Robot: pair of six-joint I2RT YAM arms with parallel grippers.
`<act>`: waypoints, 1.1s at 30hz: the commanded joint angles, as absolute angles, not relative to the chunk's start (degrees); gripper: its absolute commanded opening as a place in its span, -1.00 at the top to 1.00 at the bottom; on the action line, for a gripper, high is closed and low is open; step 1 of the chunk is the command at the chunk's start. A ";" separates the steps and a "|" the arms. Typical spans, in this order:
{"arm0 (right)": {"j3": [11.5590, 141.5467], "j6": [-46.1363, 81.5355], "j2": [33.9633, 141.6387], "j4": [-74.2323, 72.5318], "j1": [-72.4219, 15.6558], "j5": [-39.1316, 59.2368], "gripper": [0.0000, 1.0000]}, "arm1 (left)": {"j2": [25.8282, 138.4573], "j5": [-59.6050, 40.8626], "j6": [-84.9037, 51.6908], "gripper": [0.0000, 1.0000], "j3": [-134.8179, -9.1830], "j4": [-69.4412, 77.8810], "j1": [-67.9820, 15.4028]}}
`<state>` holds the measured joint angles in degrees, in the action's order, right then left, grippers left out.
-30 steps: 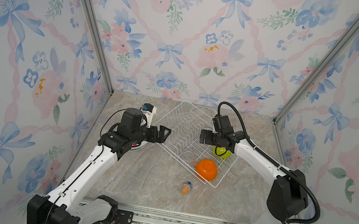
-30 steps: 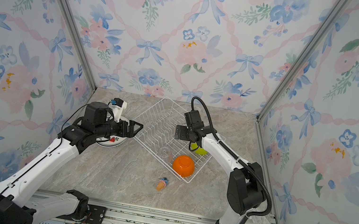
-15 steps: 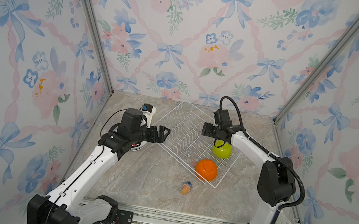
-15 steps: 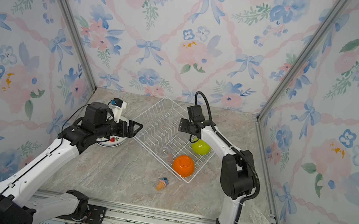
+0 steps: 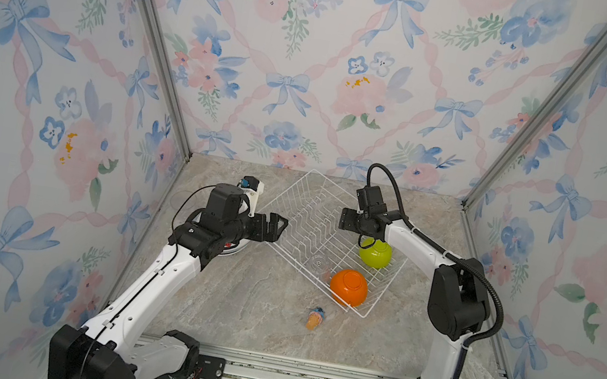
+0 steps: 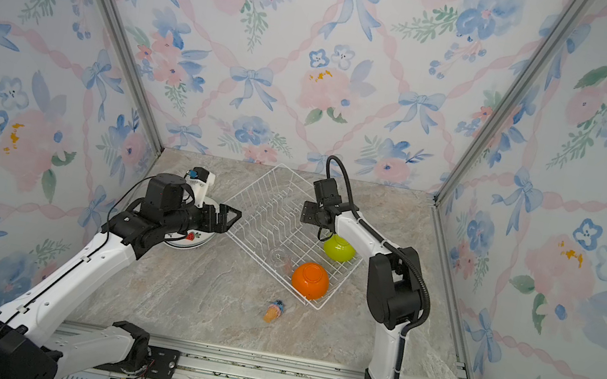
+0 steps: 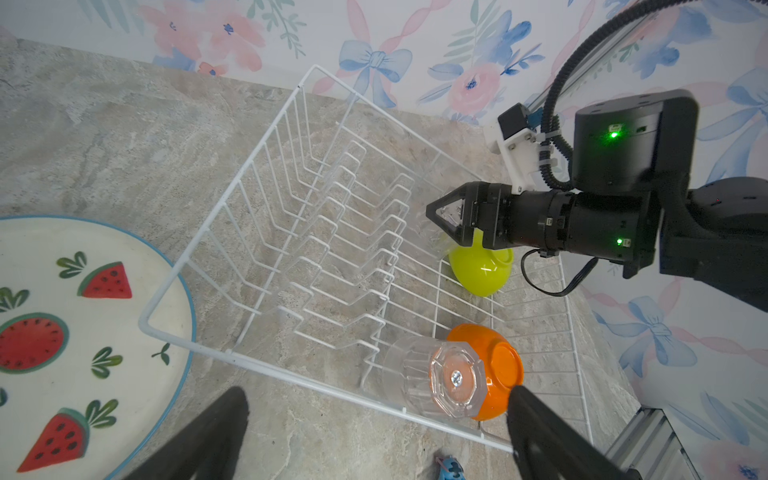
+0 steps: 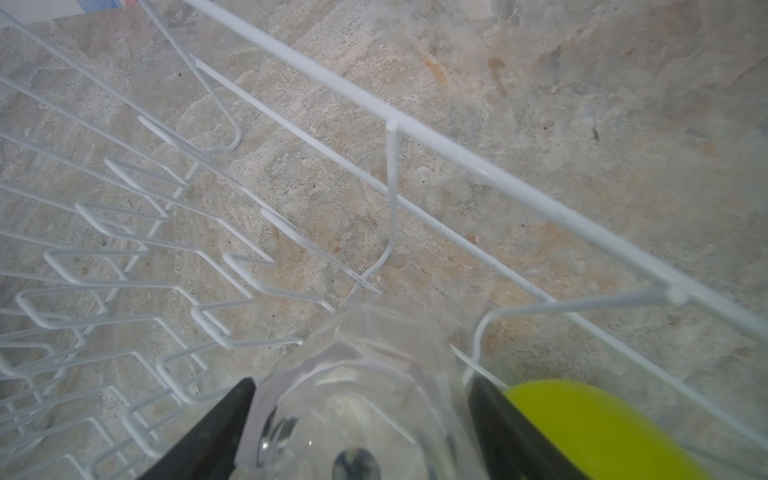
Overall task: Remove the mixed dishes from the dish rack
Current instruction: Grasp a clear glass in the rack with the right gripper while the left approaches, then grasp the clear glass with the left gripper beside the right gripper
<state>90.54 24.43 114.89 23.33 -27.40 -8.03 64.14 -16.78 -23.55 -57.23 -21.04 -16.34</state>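
Toy (image 5: pixel 316 317), orange w/ blue, lies on the table (image 5: pixel 250 316) just outside the dish rack (image 7: pixel 266 368), off its near corner. Inside that corner: orange bowl (image 5: pixel 348 287), upside down, w/ a clear glass (image 7: pixel 436 382) just beside it, base twd the left wrist cam. In both top views that glass is faint, hard to make out. Deeper in, along rack's right side, sits the lime-green bowl (image 5: pixel 375 254), partly hidden by the right arm (image 5: pixel 418 244). Right gripper (image 8: pixel 360 384) is inside rack next to it, fingers either side of a second glass (image 8: pixel 353 345), close to its walls. Clamped or not, can't tell: glass is blurred and cut off by frame edge. Left gripper (image 5: pixel 280 228) hangs at rack's left rim, jaws wide apart, empty. Watermelon plate (image 7: pixel 62 324) sits outside rack's left corner, mostly hidden under left arm (image 5: pixel 169 272) from above.
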 commanded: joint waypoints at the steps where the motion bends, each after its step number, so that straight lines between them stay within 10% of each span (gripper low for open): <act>1: 92.72 24.04 115.92 23.07 -28.32 -9.95 -0.59 | 64.60 -16.17 -22.39 -0.96 -56.49 -20.74 -16.47; 23: 85.76 27.39 102.37 19.74 -27.23 -5.35 -0.27 | 62.49 -16.62 -33.22 -0.96 -57.23 -19.46 -18.08; 33: 82.66 32.05 91.77 18.00 -25.15 4.91 -0.27 | 58.03 -8.48 -38.76 -0.96 -44.73 7.95 -26.48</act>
<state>84.01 29.58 95.61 20.27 -25.89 0.21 57.45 -11.20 -37.47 -47.13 -2.87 -25.47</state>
